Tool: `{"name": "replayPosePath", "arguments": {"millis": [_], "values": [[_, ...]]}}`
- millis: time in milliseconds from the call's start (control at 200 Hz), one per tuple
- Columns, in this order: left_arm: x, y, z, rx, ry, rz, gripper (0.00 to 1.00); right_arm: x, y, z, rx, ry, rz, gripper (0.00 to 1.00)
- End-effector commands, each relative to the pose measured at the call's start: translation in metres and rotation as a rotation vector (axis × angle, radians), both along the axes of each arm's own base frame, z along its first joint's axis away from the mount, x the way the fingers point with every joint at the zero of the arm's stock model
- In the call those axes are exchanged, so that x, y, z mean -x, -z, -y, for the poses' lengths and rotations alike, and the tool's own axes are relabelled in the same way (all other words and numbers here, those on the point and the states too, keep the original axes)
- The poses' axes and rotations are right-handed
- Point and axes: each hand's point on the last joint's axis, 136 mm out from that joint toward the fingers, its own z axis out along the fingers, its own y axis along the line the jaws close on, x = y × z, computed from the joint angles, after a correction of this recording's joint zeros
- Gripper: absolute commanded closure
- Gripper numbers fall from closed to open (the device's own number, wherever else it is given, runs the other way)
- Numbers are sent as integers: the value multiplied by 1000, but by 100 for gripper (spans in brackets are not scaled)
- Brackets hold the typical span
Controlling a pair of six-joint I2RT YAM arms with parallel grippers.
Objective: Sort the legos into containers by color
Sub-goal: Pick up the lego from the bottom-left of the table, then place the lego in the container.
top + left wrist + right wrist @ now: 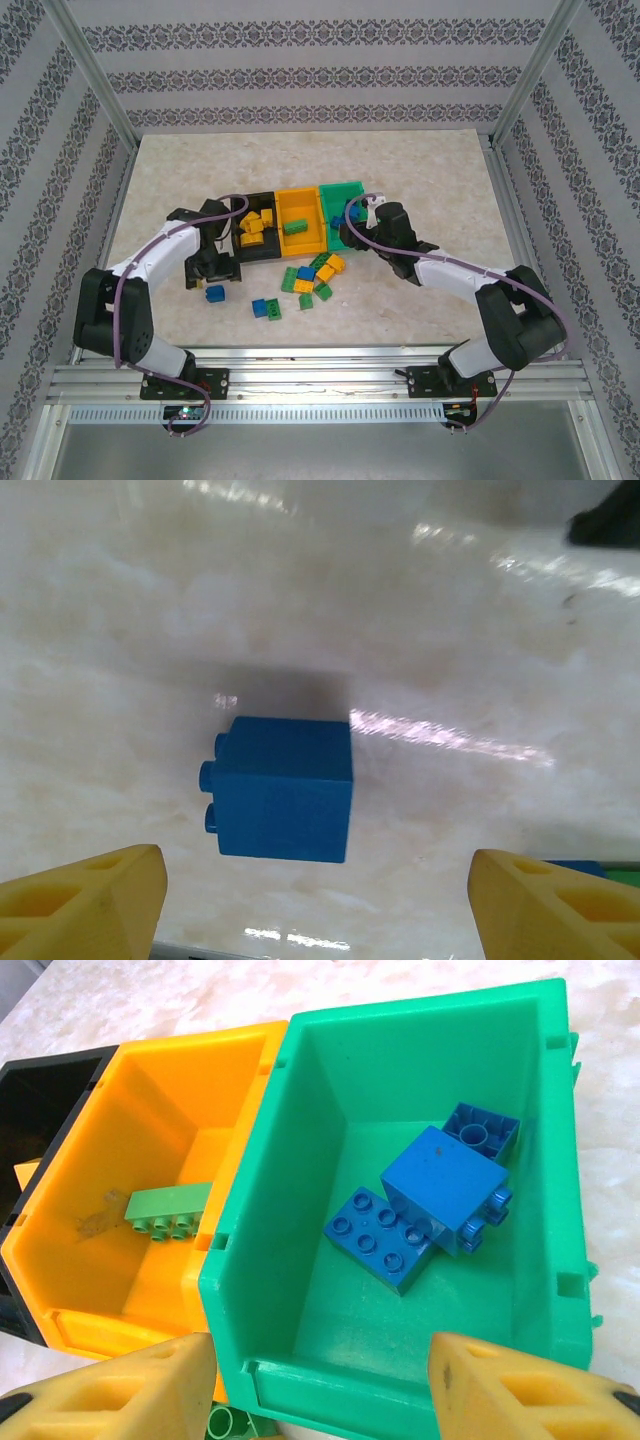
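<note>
Roughly half the sort looks done. The black bin [240,240] holds several yellow bricks [255,222], the orange bin [150,1090] holds one long green brick [170,1210], and the green bin [300,1140] holds three blue bricks [440,1185], two blocks and a flat plate lying against each other. So the scheme in use seems to be yellow into black, green into orange, blue into green (none of the colours goes into its matching bin).

What is left lies on the marble-look table [430,200] in front of the bins: a loose cluster [315,275] of green, blue and yellow bricks just below the orange and green bins, a blue and a green brick touching each other [266,308] a little nearer the arms, and a lone blue brick [285,788] off to the left, tipped on its side with its studs pointing sideways.

The left gripper [315,885] hangs above that lone blue brick with its yellow fingers spread wide and nothing between them; the brick sits just ahead of the gap, not yet inside it. The right gripper [320,1355] hovers at the near wall of the green bin, fingers likewise parted and empty. By my count about ten bricks remain to be binned, nearly half of them green
</note>
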Motion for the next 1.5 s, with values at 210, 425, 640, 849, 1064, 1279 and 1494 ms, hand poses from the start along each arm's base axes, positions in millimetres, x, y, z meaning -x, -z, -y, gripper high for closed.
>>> {"name": "replayPosePath", "arguments": {"millis": [210,425,640,849,1064,1279,1494], "values": [[12,34,0,-25,-22,-75,27,-1,-13,4,-30,22,40,42],[4,26,8,9,-5,-15,48,-1,-13,3,-38,22,40,41],[-23,-29,30,87,28,211,65,0,-13,1,-51,16,29,41],[-53,-86,77,118,140,393,66,0,-15,0,-70,19,27,41],[-97,-99,155,179,302,472,66,-1,-14,0,-111,24,2,41],[-139,-91,232,212,472,468,66,-3,-21,19,-153,80,16,41],[-183,-93,277,212,563,508,66,-7,-21,46,-206,162,18,41]]}}
